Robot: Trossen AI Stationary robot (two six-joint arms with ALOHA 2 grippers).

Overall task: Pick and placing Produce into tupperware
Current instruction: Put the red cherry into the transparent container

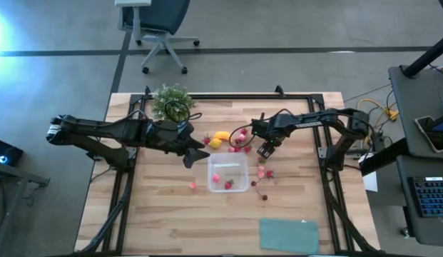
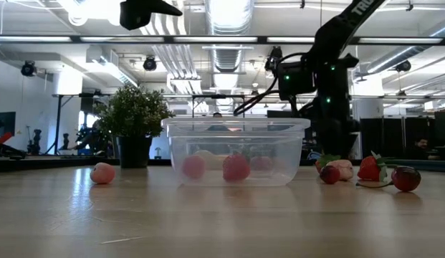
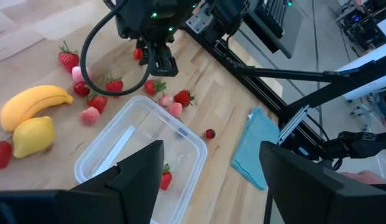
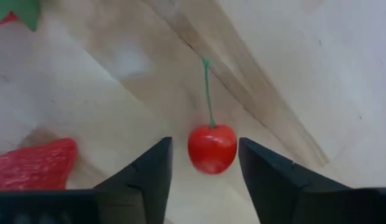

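The clear tupperware stands mid-table with a few red and pink berries on its floor. The yellow banana and the lemon lie just beyond its far edge, among scattered berries. My right gripper points down at the table beside the tupperware's far right corner. It is open, with a red cherry on a green stem between its fingers. My left gripper is open and hovers over the tupperware's far left corner. My right gripper comes at the cherry from above, pointing down, one finger on each side of the fruit's round body. A gap shows beside one finger. Whether the other finger touches the cherry, I cannot tell.
A bushy potted plant stands at the far edge, behind my left arm. A flat teal cloth lies at the near right. Loose berries lie left and right of the tupperware, and a dark cherry nearer.
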